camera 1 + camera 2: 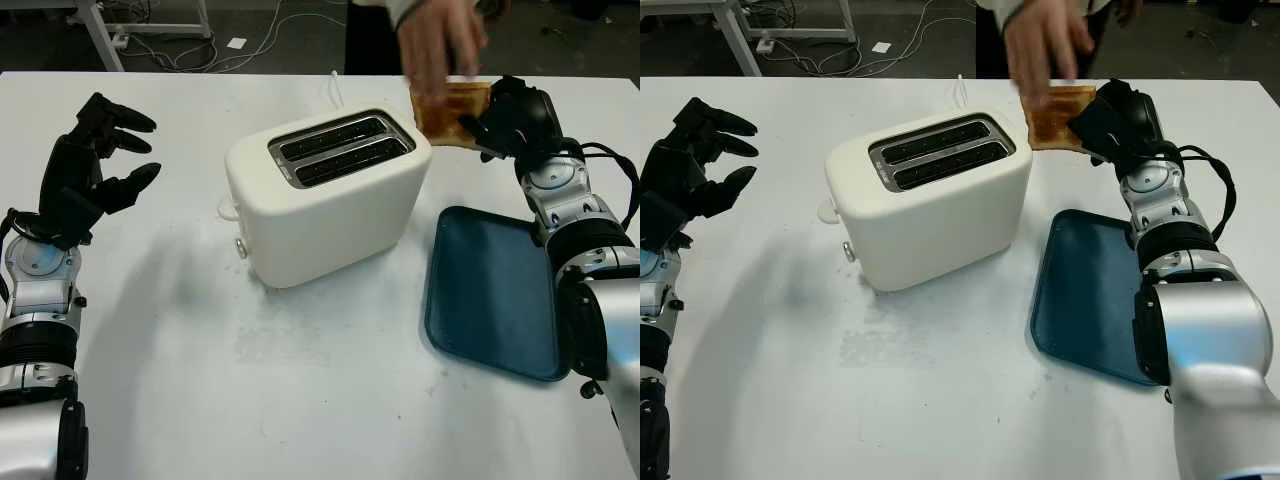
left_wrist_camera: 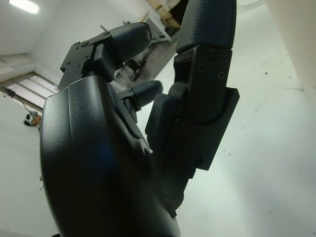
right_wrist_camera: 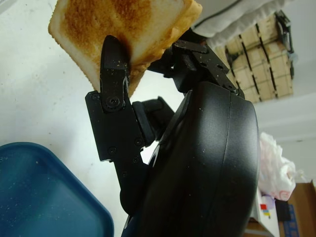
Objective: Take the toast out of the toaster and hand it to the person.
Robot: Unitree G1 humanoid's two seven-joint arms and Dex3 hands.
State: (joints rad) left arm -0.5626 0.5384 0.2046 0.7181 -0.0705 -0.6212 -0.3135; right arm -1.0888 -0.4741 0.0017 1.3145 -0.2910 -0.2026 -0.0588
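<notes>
Toast sits pinched in our right robot hand beyond the toaster at the far right of the tabletop, sticking out leftward into the person's hand reaching down onto it, while our left robot hand hangs open far left.

Toaster: cream-white casing, dark slots with silver surround; toast: golden-brown, darker mottled patches; tray: dark teal-blue; table: white; robot hands: black; forearms silver-grey.
</notes>
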